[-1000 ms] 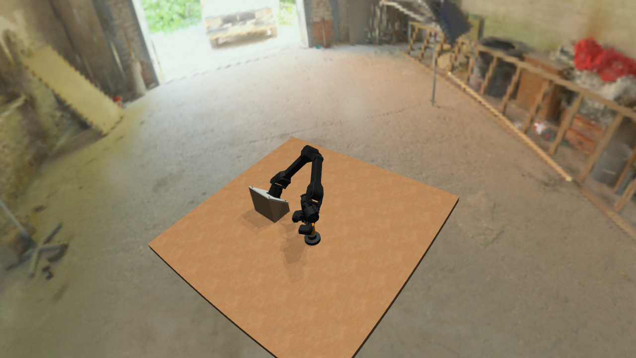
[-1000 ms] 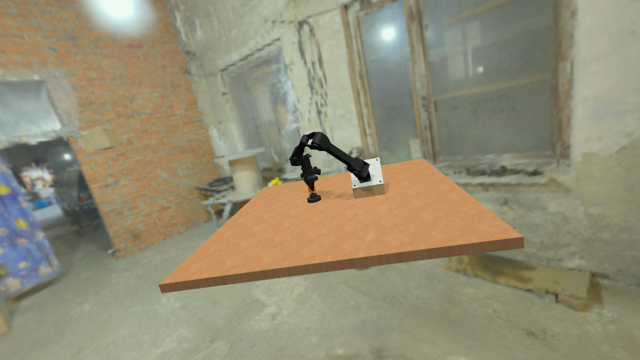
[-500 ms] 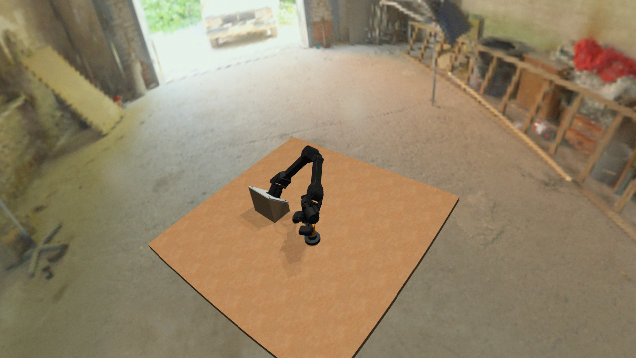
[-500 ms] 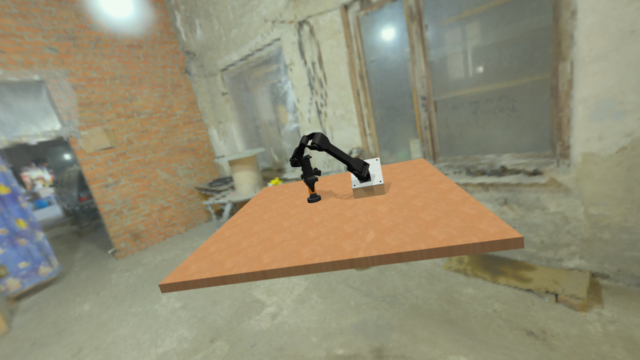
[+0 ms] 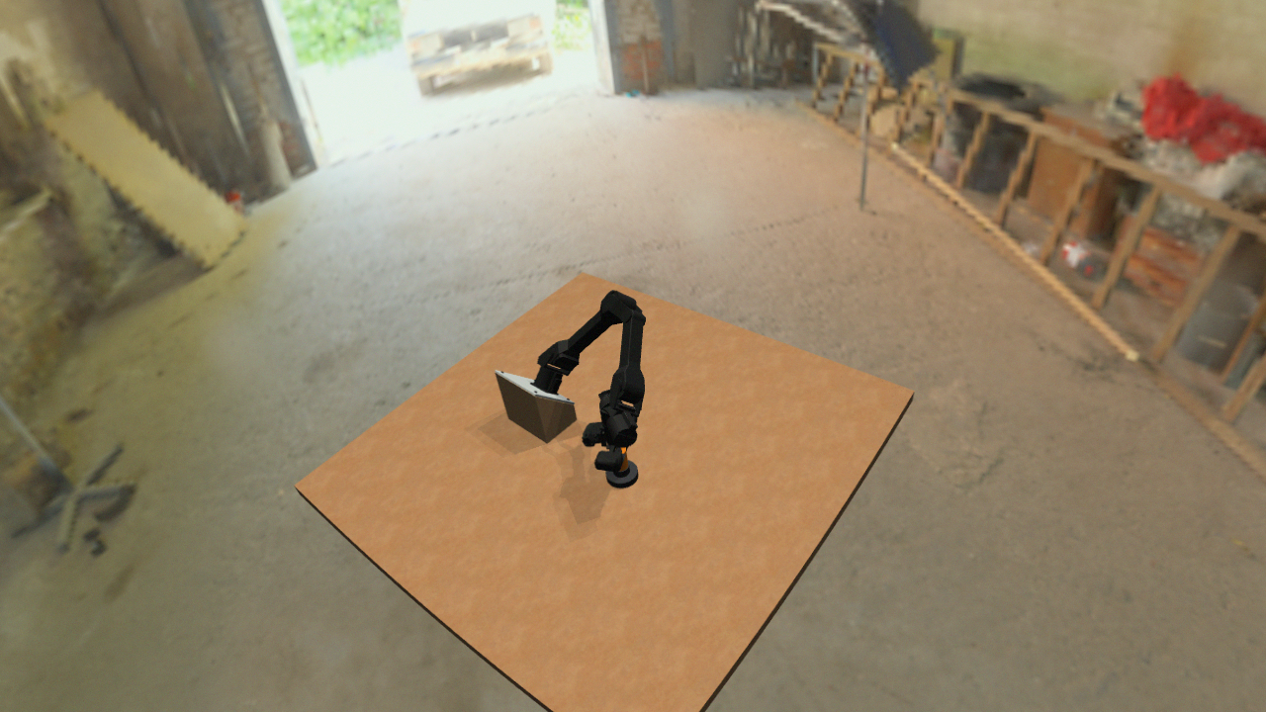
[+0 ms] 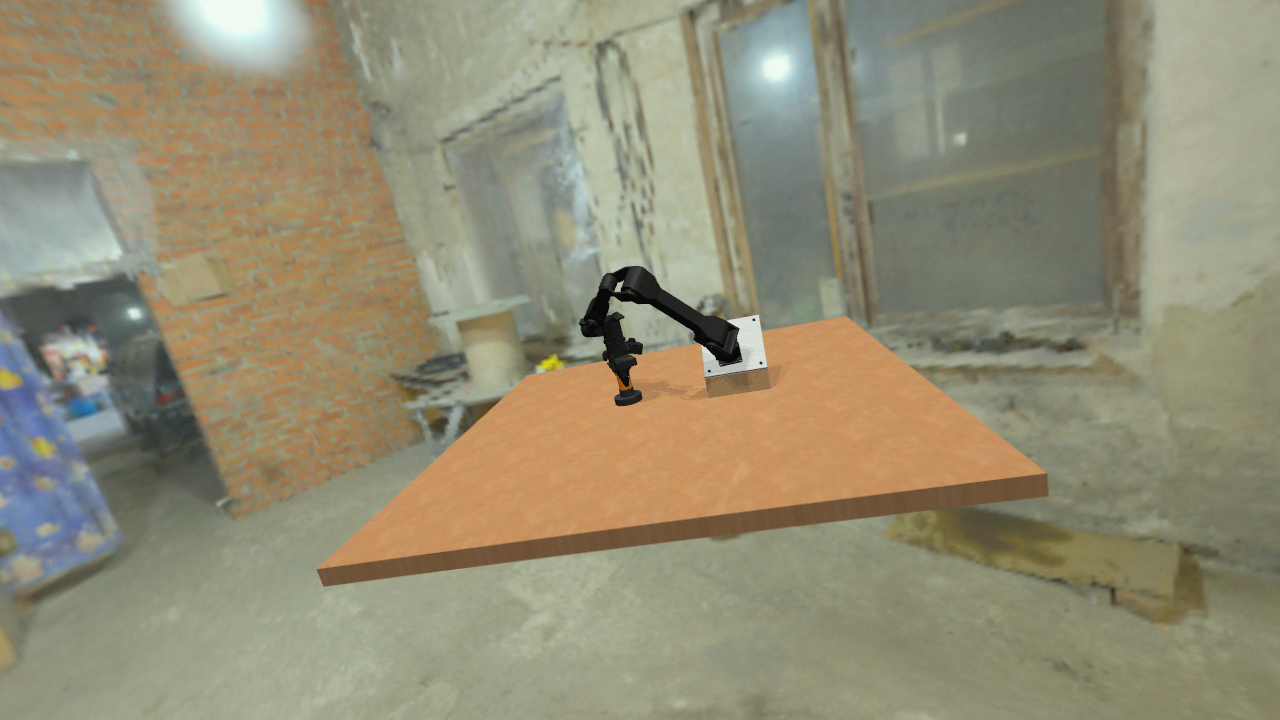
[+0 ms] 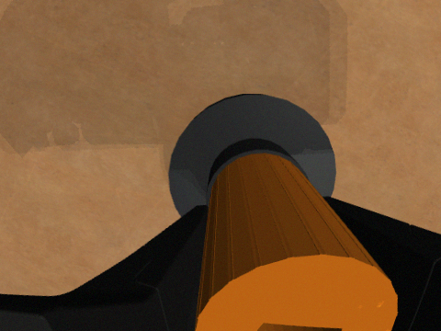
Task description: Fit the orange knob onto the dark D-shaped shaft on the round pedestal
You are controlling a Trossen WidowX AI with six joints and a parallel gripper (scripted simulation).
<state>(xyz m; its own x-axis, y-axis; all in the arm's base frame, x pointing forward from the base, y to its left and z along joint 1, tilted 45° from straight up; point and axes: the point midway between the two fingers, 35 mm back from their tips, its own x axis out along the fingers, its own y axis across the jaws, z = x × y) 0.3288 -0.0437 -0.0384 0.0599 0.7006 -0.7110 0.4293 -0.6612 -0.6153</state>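
Note:
The orange knob (image 5: 624,458) (image 6: 624,389) (image 7: 299,290) is upright over the round dark pedestal (image 5: 622,481) (image 6: 628,400) (image 7: 257,115). My gripper (image 5: 621,451) (image 6: 623,380) (image 7: 263,212) is shut on the knob, with a black finger on each side of it in the wrist view. The knob's lower end is close above the pedestal's raised middle. A thin grey sliver and a dark curved band show beyond its lower rim in the wrist view. The shaft's flat side is hidden, and I cannot tell whether the knob touches the pedestal's base.
The wooden table top (image 5: 708,531) (image 6: 716,447) (image 7: 69,207) bears the pedestal and the arm's box-shaped mount (image 5: 522,402) (image 6: 738,381). The black arm (image 5: 630,345) (image 6: 680,313) arches from the mount over to the pedestal. Shadows lie on the wood beside the pedestal.

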